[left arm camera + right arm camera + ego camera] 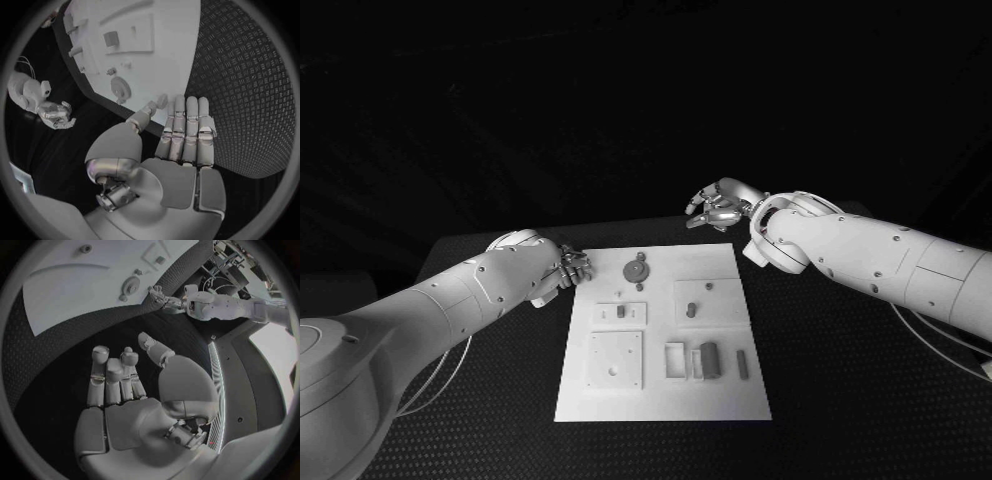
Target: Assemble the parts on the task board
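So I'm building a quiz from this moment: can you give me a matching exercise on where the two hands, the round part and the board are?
1. left robot hand
2. right robot hand
3. round part
4. task board

a. mid-table
b. beyond the board's far right corner
c. on the board near its far edge
d. at the board's far left corner

Pairs: 1-d, 2-b, 3-c, 4-a

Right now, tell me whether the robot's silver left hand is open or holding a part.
Open. The silver left hand holds nothing: its fingers lie straight, side by side, at the edge of the white task board.
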Tool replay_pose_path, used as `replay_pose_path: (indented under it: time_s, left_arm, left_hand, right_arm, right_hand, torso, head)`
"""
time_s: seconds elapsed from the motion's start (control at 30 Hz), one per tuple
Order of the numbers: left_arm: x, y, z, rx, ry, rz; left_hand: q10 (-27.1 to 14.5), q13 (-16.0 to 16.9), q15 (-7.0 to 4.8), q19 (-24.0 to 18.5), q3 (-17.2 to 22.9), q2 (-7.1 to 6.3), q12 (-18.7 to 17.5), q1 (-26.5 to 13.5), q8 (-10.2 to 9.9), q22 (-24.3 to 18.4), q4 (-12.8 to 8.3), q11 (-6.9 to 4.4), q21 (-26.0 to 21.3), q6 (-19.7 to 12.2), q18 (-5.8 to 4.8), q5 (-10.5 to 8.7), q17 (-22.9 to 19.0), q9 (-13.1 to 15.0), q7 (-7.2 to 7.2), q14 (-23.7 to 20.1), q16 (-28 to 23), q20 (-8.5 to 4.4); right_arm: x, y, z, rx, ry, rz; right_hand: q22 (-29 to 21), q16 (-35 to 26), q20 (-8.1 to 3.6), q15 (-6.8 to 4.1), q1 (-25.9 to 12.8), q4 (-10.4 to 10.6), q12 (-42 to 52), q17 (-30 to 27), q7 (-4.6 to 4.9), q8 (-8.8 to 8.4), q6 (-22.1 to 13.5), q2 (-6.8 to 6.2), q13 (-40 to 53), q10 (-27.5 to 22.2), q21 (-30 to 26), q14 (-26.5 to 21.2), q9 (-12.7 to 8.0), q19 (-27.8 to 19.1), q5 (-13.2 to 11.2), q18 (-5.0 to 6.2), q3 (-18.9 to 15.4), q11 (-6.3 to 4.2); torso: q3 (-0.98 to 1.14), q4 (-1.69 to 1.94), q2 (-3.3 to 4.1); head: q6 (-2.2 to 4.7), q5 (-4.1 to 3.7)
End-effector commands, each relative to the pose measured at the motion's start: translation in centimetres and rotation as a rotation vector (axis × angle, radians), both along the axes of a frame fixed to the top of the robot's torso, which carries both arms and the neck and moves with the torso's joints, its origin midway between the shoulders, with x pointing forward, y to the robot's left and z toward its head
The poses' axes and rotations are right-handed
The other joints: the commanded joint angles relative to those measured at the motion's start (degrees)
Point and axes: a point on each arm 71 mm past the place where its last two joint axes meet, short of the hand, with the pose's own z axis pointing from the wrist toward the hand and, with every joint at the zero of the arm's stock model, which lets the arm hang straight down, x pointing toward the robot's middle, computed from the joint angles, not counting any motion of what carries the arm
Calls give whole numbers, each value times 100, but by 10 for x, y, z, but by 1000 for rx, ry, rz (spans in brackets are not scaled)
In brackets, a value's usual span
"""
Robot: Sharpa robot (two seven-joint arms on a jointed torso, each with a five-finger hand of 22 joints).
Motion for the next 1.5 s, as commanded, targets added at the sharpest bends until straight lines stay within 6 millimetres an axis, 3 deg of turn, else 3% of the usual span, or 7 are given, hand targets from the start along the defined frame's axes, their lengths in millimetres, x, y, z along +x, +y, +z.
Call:
replay_pose_path:
  time_s: [0.03, 0.1, 0.2, 0.57, 1.0, 1.5]
  left_arm:
    - [-1, -4, -1, -15, 10, -23]
    - [-1, -5, -2, -15, 11, -24]
    - [-2, -6, -3, -16, 16, -28]
    - [-2, -4, -5, -16, 10, -21]
    - [-5, 3, -8, -93, 70, 30]
    - [-13, 8, 1, -165, 100, 44]
  left_hand:
    - [69, -16, 16, 12, 10, 41, -20, 127, 9, -8, -37, -15, 14, 63, -51, 15, 18, -14, -21, 47, -27, 17]
    - [121, -23, 3, 33, 27, 97, -28, 217, 28, -10, -39, -31, 19, 103, -50, 19, 31, -19, -38, 79, -19, 7]
    - [220, -39, -9, 90, 330, -5, -66, 390, 60, -22, 79, -53, 23, 171, -54, -50, 46, -24, -64, 117, -18, 0]
    - [296, -55, -19, 119, 507, 14, -126, 471, 80, -19, 82, -70, 27, 204, -62, -49, 66, -27, -79, 146, -20, -13]
    - [656, -7, -139, 357, 579, 66, -111, 486, 224, 75, 34, -188, 106, 456, -45, -50, 166, 6, -196, 402, 93, -122]
    - [770, 28, -184, 438, 566, 98, -100, 536, 278, 151, -8, -223, 143, 512, -47, -51, 228, 42, -225, 483, 147, -169]
  right_arm:
    - [0, 1, 1, 1, -1, 10]
    - [0, 1, 1, 1, 0, 10]
    - [0, 2, 1, 1, 0, 11]
    - [0, 1, 1, 0, -1, 9]
    - [0, -2, 1, 0, -2, 4]
    - [-1, -8, 1, 4, 0, -7]
  right_hand:
    - [79, -22, -12, 21, -41, 11, 8, 5, 136, -37, 790, 0, -4, -469, -32, -15, 11, -26, 34, 84, -12, 73]
    - [79, -22, -12, 21, -41, 11, 8, 5, 136, -37, 790, 0, -4, -469, -32, -15, 11, -26, 34, 84, -12, 73]
    - [79, -22, -12, 21, -42, 11, 9, 5, 136, -38, 790, -1, -4, -469, -32, -15, 11, -26, 34, 84, -12, 73]
    - [80, -21, -12, 22, -43, 12, 10, 6, 136, -39, 791, -2, -3, -469, -32, -15, 13, -26, 34, 84, -13, 73]
    - [80, -21, -12, 22, -45, 14, 11, 6, 136, -41, 791, -4, -3, -469, -31, -15, 15, -25, 33, 84, -14, 74]
    - [81, -21, -11, 23, -51, 19, 13, 7, 137, -43, 792, -6, -4, -470, -32, -15, 17, -26, 33, 84, -16, 74]
  torso:
    - [-1, 0, 0]
    - [-1, 1, 1]
    - [-2, 0, 1]
    - [-2, 0, -2]
    - [-6, 5, -9]
    - [-8, 7, -10]
  head:
    - [1, -1]
    - [-1, -4]
    - [-4, -3]
    - [-6, -5]
    - [-1, -3]
    - [14, 15]
